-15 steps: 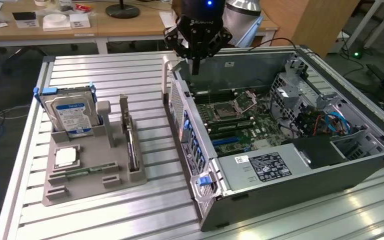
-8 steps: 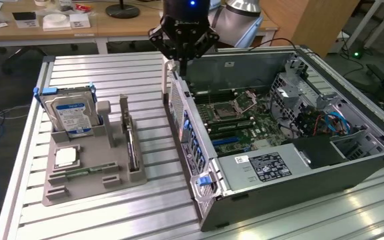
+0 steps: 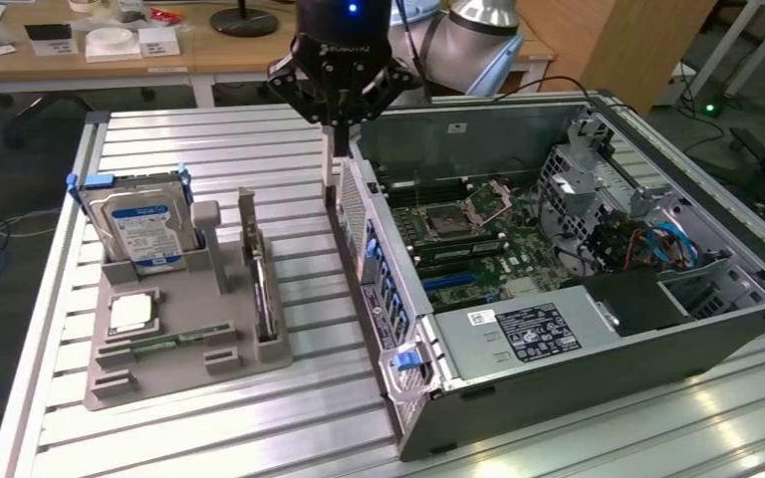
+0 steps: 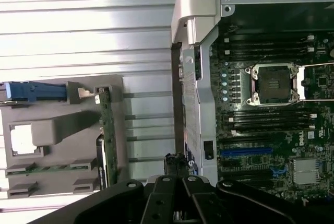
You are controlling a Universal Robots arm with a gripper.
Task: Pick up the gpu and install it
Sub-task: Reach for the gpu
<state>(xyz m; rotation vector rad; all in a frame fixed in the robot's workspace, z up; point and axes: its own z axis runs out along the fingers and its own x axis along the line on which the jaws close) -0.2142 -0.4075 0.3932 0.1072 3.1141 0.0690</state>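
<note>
The gpu [image 3: 262, 284] stands on edge in a slot of the grey holder [image 3: 176, 363], a thin dark card with a silver bracket at its far end. In the wrist view the gpu [image 4: 108, 135] is a narrow green-black strip along the edge of the holder [image 4: 62, 125]. My gripper [image 3: 340, 145] hangs above the table, between the holder and the rear corner of the open computer case [image 3: 396, 319], at the exterior view's right of the gpu. Its fingers are shut with nothing between them. The gripper [image 4: 176, 162] points down beside the case wall.
In the holder stand a silver hard drive [image 3: 146, 227] with a blue-white label, a square processor chip [image 3: 131, 314] and a green memory stick [image 3: 159, 346]. The case lies open, showing the motherboard [image 3: 469, 239] and a blue slot [image 4: 245, 151]. The ribbed metal table [image 3: 223, 149] ends at the exterior view's left.
</note>
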